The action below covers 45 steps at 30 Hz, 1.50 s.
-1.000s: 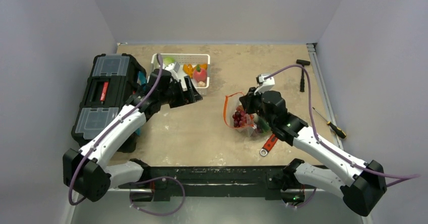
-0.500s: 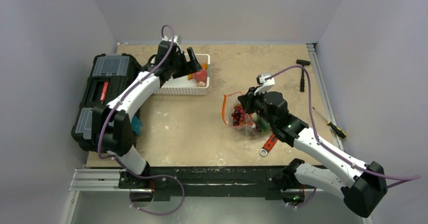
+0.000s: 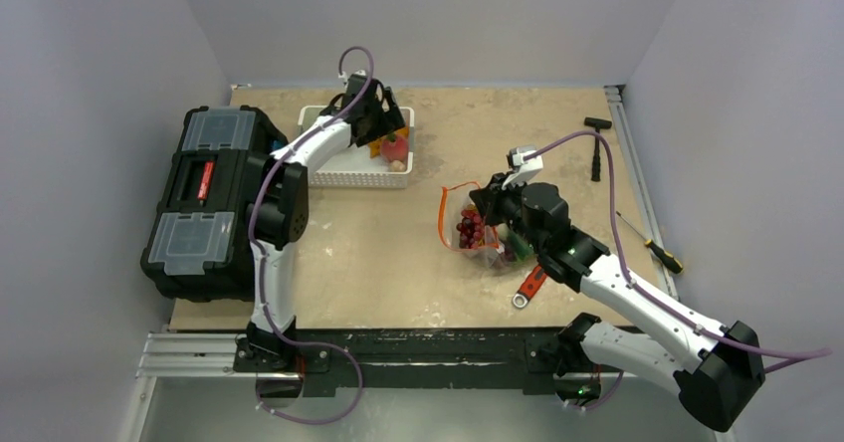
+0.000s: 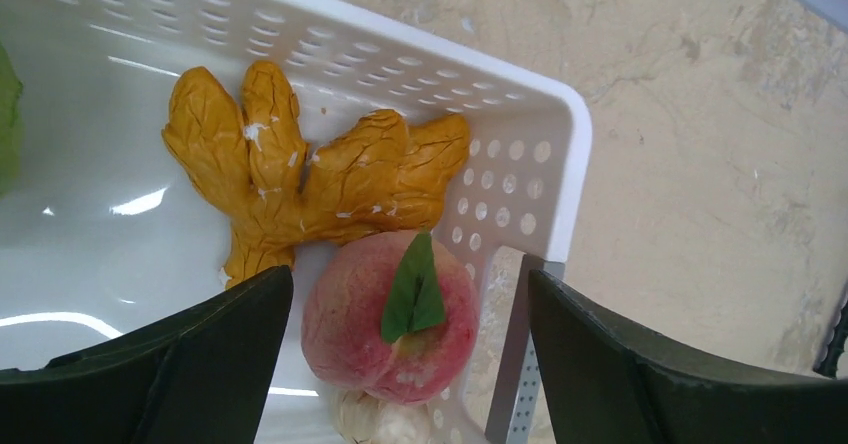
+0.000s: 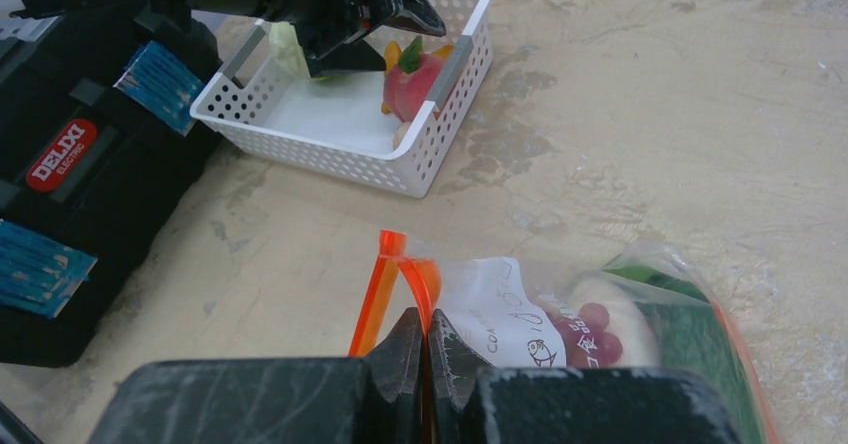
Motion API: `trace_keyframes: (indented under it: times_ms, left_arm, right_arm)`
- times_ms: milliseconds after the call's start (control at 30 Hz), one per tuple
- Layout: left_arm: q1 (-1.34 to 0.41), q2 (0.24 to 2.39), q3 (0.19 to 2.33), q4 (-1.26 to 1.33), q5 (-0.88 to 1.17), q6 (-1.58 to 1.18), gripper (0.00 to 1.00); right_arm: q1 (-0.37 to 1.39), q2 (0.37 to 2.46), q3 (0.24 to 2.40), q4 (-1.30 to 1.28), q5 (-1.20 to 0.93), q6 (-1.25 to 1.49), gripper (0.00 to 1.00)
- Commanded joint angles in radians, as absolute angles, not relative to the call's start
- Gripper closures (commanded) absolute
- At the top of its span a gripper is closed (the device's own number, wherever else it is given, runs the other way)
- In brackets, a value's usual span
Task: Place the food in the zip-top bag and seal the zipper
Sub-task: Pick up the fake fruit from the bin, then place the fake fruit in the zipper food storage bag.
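Jaws of the left arm stand wide open above the far right corner of the white slotted plastic basket (image 4: 560, 164). They straddle the pink toy peach with a green leaf (image 4: 390, 319). The peach lies close to the basket's right end wall, touching the knobbly yellow-orange root-shaped piece (image 4: 310, 179), with a small whitish piece (image 4: 385, 419) just beside it.

Jaws of the right arm are pinched tight on the thin orange-red zipper strip (image 5: 385, 284), holding up the mouth of the clear floppy bag (image 5: 490, 314) on the table right of centre. Dark red grapes (image 5: 585, 329) and a green leafy piece (image 5: 690, 334) already lie inside.

The step in hand looks like picking the peach. One finger seems to hang over the basket wall, so the jaws should probably move left until both clear it. They can then lower straight and close across the peach's widest part without catching the root piece. The bag mouth should be kept lifted.
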<state>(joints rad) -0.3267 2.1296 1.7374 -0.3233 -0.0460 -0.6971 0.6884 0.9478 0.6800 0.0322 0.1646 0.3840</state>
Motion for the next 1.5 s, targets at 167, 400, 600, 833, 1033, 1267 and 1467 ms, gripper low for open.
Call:
trace_keyframes:
  times_ms: [167, 400, 600, 833, 1033, 1267, 1467]
  left_arm:
    - [-0.317, 2.14, 1.67, -0.244, -0.038, -0.892, 0.2]
    - [-0.317, 2.14, 1.627, -0.245, -0.005, -0.911, 0.32]
    - [-0.316, 2.124, 1.606, -0.23, 0.027, -0.887, 0.47]
    - [-0.301, 1.996, 1.562, -0.235, 0.034, -0.806, 0.73]
    - [-0.276, 1.834, 1.521, -0.276, 0.014, -0.755, 0.88]
    - [-0.25, 1.631, 1.449, -0.333, 0.1, -0.743, 0.91]
    - [-0.253, 1.415, 1.181, -0.217, 0.296, -0.812, 0.93]
  right_arm:
    - [0.695, 0.922, 0.678, 0.104, 0.166, 0.37, 1.0]
    - [0.697, 0.923, 0.674, 0.107, 0.169, 0.371, 1.0]
    - [0.696, 0.924, 0.676, 0.103, 0.172, 0.37, 1.0]
    - [0.697, 0.926, 0.678, 0.097, 0.162, 0.371, 1.0]
    - [0.698, 0.926, 0.672, 0.107, 0.153, 0.377, 1.0]
    - [0.696, 0.932, 0.668, 0.113, 0.147, 0.382, 1.0]
    - [0.696, 0.949, 0.672, 0.127, 0.111, 0.393, 1.0]
